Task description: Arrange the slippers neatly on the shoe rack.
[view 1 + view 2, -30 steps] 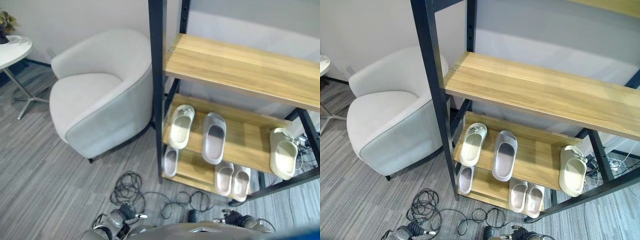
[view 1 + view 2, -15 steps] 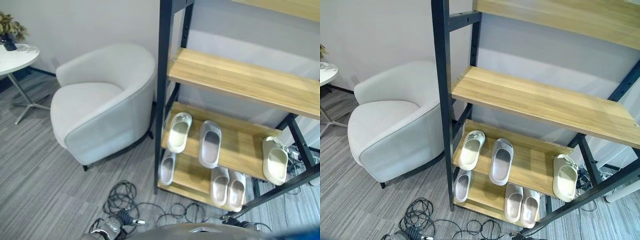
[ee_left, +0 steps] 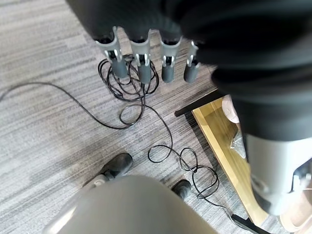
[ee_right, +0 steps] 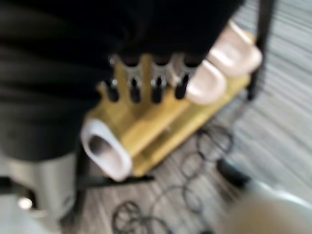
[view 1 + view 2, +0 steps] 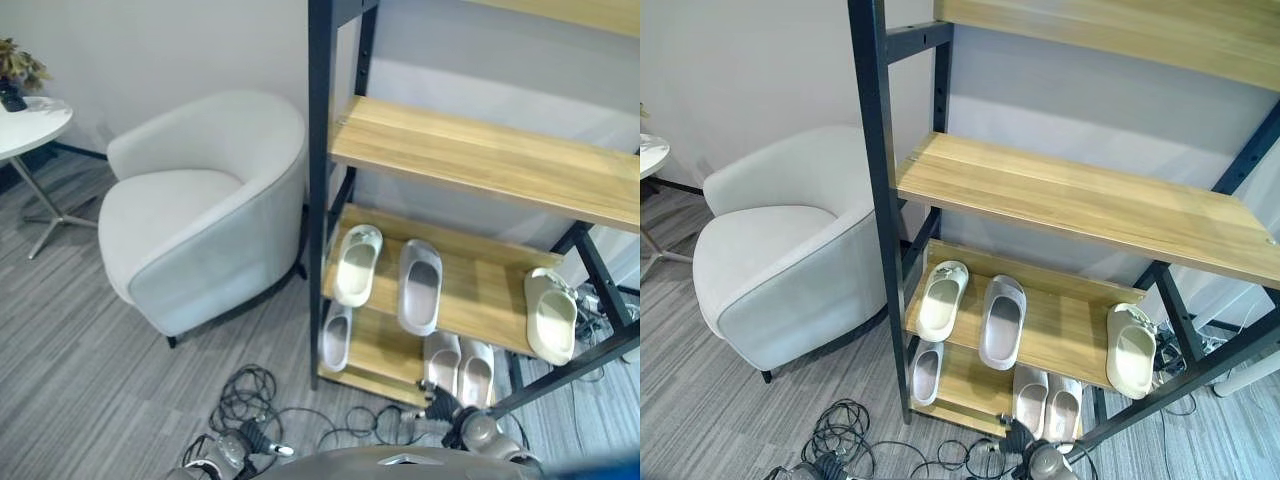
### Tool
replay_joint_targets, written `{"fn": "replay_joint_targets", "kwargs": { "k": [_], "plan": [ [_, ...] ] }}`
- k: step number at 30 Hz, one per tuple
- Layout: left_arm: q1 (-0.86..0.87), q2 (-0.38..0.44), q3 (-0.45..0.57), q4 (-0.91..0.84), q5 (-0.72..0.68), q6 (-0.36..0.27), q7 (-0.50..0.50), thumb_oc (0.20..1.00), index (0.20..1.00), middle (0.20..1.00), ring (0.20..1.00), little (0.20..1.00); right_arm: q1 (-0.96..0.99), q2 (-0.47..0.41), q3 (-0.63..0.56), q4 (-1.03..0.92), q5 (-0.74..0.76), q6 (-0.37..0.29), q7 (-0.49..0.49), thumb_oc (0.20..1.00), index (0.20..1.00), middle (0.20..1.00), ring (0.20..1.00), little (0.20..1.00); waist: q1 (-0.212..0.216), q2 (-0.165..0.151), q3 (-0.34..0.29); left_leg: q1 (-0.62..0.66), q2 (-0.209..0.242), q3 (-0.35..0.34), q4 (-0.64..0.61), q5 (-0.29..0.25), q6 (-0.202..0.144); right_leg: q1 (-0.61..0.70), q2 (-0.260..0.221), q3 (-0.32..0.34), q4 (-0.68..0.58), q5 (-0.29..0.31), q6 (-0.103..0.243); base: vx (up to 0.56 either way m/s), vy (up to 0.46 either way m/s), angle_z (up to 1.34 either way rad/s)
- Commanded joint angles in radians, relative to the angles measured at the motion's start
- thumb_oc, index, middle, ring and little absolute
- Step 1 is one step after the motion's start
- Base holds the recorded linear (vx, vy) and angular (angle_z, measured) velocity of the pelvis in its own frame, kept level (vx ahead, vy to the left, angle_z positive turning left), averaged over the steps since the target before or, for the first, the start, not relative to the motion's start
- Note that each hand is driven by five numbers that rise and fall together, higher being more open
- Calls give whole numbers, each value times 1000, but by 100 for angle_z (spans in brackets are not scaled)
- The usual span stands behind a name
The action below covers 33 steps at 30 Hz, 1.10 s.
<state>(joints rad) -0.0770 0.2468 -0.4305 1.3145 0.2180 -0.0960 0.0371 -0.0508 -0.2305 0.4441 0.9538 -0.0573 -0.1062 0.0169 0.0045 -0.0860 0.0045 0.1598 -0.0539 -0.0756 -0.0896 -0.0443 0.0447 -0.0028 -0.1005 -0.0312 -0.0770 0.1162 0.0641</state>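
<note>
Shoe rack (image 5: pixel 1060 195): black frame, wooden shelves.
Middle shelf: three slippers (image 5: pixel 420 288), two side by side at left, one apart at right.
Bottom shelf: three slippers (image 5: pixel 459 364), one at left, two paired.
Left hand (image 3: pixel 141 61): fingers straight, empty, above floor.
Right hand (image 4: pixel 146 80): fingers extended, empty, low before rack.
Armchair (image 5: pixel 200 220): one, beside rack.

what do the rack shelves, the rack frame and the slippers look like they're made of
Shelves: light wood or wood-look laminate, visible grain, matte. Frame: probably black painted metal, slim square posts. Slippers: likely moulded foam or rubber, one smooth piece, matte pale grey and cream.
</note>
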Motion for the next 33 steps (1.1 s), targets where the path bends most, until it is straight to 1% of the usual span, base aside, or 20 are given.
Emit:
{"fn": "replay_joint_targets", "kwargs": {
  "k": [1, 6, 7, 8, 9, 10, 11, 12, 13, 15, 18, 21, 24, 25, 26, 28, 29, 30, 31, 33],
  "plan": [
    [-49, -65, -45, -4, 7, -42, 12, 1000, 1000, 1000, 1000, 1000, -90, -69, 36, -52, 53, -46, 35, 1000, 1000, 1000, 1000, 1000, 6, 73, 57, -23, 41, -1, 25, -36, -46, 22, -7, 18, 94, -121, 80, 2, -14, -10],
    [-43, -74, -52, 4, 19, -41, 1, 1000, 1000, 1000, 1000, 1000, -48, -36, 94, -42, 73, -45, 97, 1000, 1000, 1000, 1000, 1000, 9, 77, 55, -15, 42, -7, 23, -34, -48, 46, -6, 15, 73, -121, 73, 6, -6, -3],
    [-33, -50, -63, 7, 17, -27, -1, 1000, 1000, 1000, 1000, 1000, -136, -92, 21, -264, 339, 81, 143, 1000, 1000, 1000, 1000, 1000, 7, 64, 46, -21, 42, -5, 21, -25, -53, 43, -7, 15, 67, -110, 73, 0, 0, 0],
    [-34, -51, -63, 7, 17, -27, -1, 1000, 1000, 1000, 1000, 1000, -135, -93, 20, -267, 339, 83, 143, 1000, 1000, 1000, 1000, 1000, 7, 64, 44, -24, 42, -5, 21, -24, -53, 40, -8, 15, 67, -109, 73, -13, -40, -4],
    [-33, -42, -43, -20, 26, -32, 1, 1000, 1000, 1000, 1000, 1000, 126, -149, 92, -412, 384, 20, 217, 1000, 1000, 1000, 1000, 1000, -6, 65, 48, -22, 45, 7, 17, -21, -56, 38, -8, 15, 63, -105, 76, -25, -16, 3],
    [1, -35, -14, -27, 21, -39, -1, 1000, 1000, 1000, 1000, 1000, 104, -362, 89, -724, 216, -87, 239, 1000, 1000, 1000, 1000, 1000, -16, 64, 52, -22, 45, 13, 18, -18, -58, 36, -8, 22, 62, -101, 80, -11, -17, 10],
    [2, -37, -15, -26, 21, -39, -1, 1000, 1000, 1000, 1000, 1000, 107, -365, 87, -728, 216, -84, 240, 1000, 1000, 1000, 1000, 1000, -15, 67, 50, -20, 46, 12, 16, -21, -57, 38, -6, 21, 62, -103, 80, -45, 4, 4],
    [10, -39, 16, -34, 23, -52, -10, 1000, 1000, 1000, 1000, 1000, 191, -451, -5, -891, 185, -111, 258, 1000, 1000, 1000, 1000, 1000, -37, 65, 56, -27, 46, 26, 17, -15, -59, 28, -7, 27, 63, -96, 84, -52, 8, -18],
    [26, -41, 50, -28, 31, -68, -13, 1000, 1000, 1000, 1000, 1000, 398, -507, -138, -1061, 213, -165, 280, 1000, 1000, 1000, 1000, 1000, -61, 72, 63, -20, 50, 44, 15, -18, -61, 22, 1, 44, 64, -93, 90, -75, 16, -17],
    [34, -48, 59, -9, 35, -77, -8, 1000, 1000, 1000, 1000, 1000, 454, -553, -175, -1112, 179, -201, 274, 1000, 1000, 1000, 1000, 1000, -80, 77, 62, -19, 52, 60, 15, -19, -62, 12, 8, 61, 66, -89, 94, -29, 13, -29],
    [36, -51, 62, -8, 29, -86, -4, 1000, 1000, 1000, 1000, 1000, 486, -588, -201, -1169, 165, -222, 276, 1000, 1000, 1000, 1000, 1000, -84, 82, 60, -21, 53, 74, 16, -19, -64, 6, 12, 73, 67, -85, 96, -11, 9, -56],
    [37, -51, 63, -16, 20, -95, -7, 1000, 1000, 1000, 1000, 1000, 569, -653, -227, -1263, 215, -212, 341, 1000, 1000, 1000, 1000, 1000, -85, 80, 53, -23, 55, 81, 13, -17, -68, 4, 13, 80, 59, -79, 97, 4, -17, -29],
    [39, -51, 63, -16, 20, -94, -9, 1000, 1000, 1000, 1000, 1000, 611, -681, -246, -1288, 233, -206, 354, 1000, 1000, 1000, 1000, 1000, -85, 78, 47, -22, 57, 79, 13, -18, -70, 7, 13, 77, 54, -78, 97, 24, -8, 3],
    [42, -50, 58, -17, 16, -93, -7, 1000, 1000, 1000, 1000, 1000, 605, -691, -267, -1264, 218, -198, 328, 1000, 1000, 1000, 1000, 1000, -83, 81, 42, -16, 59, 78, 10, -27, -70, 16, 15, 75, 49, -85, 98, 0, 0, 0],
    [41, -49, 59, -17, 16, -93, -7, 1000, 1000, 1000, 1000, 1000, 603, -690, -266, -1263, 217, -199, 327, 1000, 1000, 1000, 1000, 1000, -83, 78, 45, -22, 57, 79, 12, -17, -71, 10, 13, 76, 51, -76, 97, 60, -11, 4],
    [50, -51, 64, -24, 15, -89, -1, 1000, 1000, 1000, 1000, 1000, 579, -665, -314, -1240, 105, -197, 244, 1000, 1000, 1000, 1000, 1000, -79, 83, 42, -13, 60, 77, 10, -29, -68, 18, 15, 74, 47, -84, 99, 39, -5, 5],
    [49, -51, 64, -24, 15, -89, -1, 1000, 1000, 1000, 1000, 1000, 578, -664, -313, -1239, 102, -198, 241, 1000, 1000, 1000, 1000, 1000, -78, 83, 42, -13, 60, 78, 10, -29, -68, 19, 15, 74, 47, -84, 99, 11, -1, 3],
    [51, -54, 66, -26, 15, -87, 0, 1000, 1000, 1000, 1000, 1000, 563, -651, -327, -1229, 50, -195, 210, 1000, 1000, 1000, 1000, 1000, -77, 84, 43, -12, 60, 79, 11, -29, -67, 19, 15, 74, 47, -84, 99, 0, 0, 0],
    [54, -62, 67, -33, 21, -86, 2, 1000, 1000, 1000, 1000, 1000, 531, -614, -357, -1202, -44, -194, 144, 1000, 1000, 1000, 1000, 1000, -75, 88, 43, -11, 58, 79, 10, -30, -64, 19, 15, 75, 46, -85, 99, 0, 0, 0],
    [54, -65, 66, -35, 25, -87, 4, 1000, 1000, 1000, 1000, 1000, 518, -588, -384, -1190, -82, -195, 107, 1000, 1000, 1000, 1000, 1000, -73, 89, 45, -11, 58, 78, 10, -31, -62, 20, 15, 75, 46, -86, 99, 0, 0, 0]
  ]
}}
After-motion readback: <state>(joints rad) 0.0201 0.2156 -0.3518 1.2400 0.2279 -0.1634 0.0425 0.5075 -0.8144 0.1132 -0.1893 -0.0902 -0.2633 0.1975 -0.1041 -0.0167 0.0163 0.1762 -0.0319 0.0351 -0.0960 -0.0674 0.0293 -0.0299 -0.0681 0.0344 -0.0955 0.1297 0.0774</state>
